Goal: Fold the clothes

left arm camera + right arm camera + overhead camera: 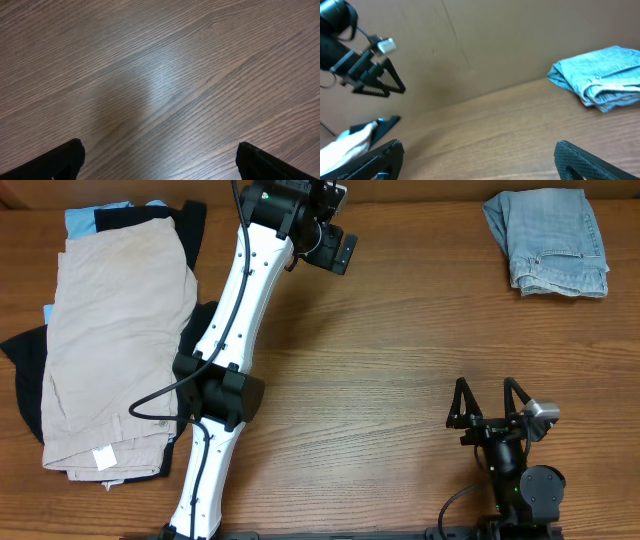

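Observation:
A folded pair of light-wash denim shorts (548,242) lies at the far right of the table; it also shows in the right wrist view (602,76). A beige garment lies flat at the left on top of black (25,370) and sky-blue pieces (85,218). My left gripper (335,245) is open and empty above bare wood at the far middle; in its wrist view (160,160) only wood lies between the fingers. My right gripper (488,402) is open and empty near the front right, and bare wood shows between its fingers in the right wrist view (480,155).
The left arm (225,360) stretches from the front edge up past the right side of the pile. A brown wall (495,40) backs the table. Bare wooden tabletop (400,350) lies between the pile and the folded shorts.

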Robot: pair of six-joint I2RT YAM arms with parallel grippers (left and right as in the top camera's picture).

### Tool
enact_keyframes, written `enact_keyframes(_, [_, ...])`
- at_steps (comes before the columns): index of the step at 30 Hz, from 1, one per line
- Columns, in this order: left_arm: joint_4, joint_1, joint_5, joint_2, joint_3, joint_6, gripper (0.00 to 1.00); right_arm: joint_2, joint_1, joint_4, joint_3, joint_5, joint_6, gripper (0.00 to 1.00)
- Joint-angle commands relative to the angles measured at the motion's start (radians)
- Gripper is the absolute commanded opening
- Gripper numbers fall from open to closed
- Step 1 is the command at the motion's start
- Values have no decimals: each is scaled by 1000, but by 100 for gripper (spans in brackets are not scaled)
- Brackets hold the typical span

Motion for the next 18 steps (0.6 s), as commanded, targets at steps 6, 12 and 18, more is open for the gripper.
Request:
enact_keyframes(6, [3,6,-6,5,10,-13,100,-31,21,-64,-10,56,-31,100])
enact_keyframes(12, [3,6,-6,5,10,-13,100,-31,21,-63,-10,58,-30,100])
enact_keyframes(18, [3,6,-6,5,10,-13,100,-31,21,-64,-10,58,-30,100])
